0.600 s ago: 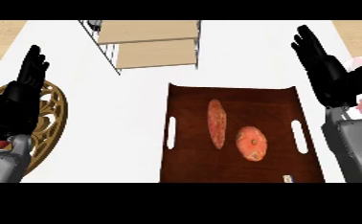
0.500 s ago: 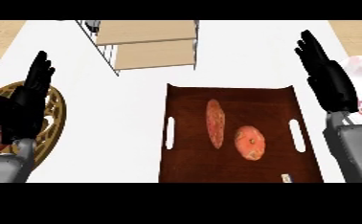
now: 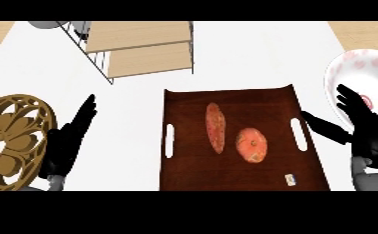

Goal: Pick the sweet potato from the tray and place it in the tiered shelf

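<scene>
A dark brown tray (image 3: 192,173) with slot handles lies in the middle of the white counter. On it a long reddish sweet potato (image 3: 215,127) lies lengthwise, and a rounder orange vegetable (image 3: 252,145) sits just right of it. The tiered shelf (image 3: 142,48), wire-framed with light wooden boards, stands at the back left. My left hand (image 3: 68,143) is open, low at the left, well apart from the tray. My right hand (image 3: 360,128) is open at the right edge, just beyond the tray's right handle. Neither hand holds anything.
A round golden openwork trivet (image 3: 21,138) lies at the left edge, partly behind my left hand. A white plate with pink spots (image 3: 347,73) sits at the right edge above my right hand. A small tag (image 3: 291,179) lies on the tray's front right corner.
Both hands have dropped lower in the view and the left has come a little inward. The plate at the right now shows. The sweet potato and the other vegetable lie as before.
</scene>
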### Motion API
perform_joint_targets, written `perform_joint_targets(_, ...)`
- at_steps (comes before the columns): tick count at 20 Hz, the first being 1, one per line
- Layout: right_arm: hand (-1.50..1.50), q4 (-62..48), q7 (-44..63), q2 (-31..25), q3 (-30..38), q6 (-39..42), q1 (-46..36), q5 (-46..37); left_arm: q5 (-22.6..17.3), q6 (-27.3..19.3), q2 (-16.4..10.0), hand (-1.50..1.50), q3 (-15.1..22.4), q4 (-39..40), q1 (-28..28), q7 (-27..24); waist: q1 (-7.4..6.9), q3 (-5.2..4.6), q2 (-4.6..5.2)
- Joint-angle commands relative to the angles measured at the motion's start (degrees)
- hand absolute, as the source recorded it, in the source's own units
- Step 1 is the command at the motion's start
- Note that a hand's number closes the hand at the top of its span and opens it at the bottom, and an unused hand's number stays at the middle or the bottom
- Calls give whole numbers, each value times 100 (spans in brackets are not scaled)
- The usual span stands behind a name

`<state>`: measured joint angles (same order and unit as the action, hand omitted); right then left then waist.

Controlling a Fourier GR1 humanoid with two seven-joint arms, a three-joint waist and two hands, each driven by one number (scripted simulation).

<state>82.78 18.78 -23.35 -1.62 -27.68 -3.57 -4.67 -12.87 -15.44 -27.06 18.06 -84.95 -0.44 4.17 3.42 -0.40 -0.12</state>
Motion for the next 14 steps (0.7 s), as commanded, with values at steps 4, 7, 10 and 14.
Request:
perform_joint_targets(4,-150,1774,147,839,-889,-454,802,-348,-74,494,112,0,105,186,41,-58,-272,32,-13)
perform_joint_targets(7,-150,2237,606,695,-1440,-207,852,-792,-109,819,141,0,-88,813,-135,-491,-285,29,4)
perform_joint_targets(10,-150,2664,2029,498,-1758,203,194,-1116,134,526,501,0,154,776,-316,-284,-322,23,6)
perform_joint_targets(14,-150,2628,3480,56,-2188,1072,-45,-1368,-75,913,105,0,-32,575,-368,-109,-388,14,4)
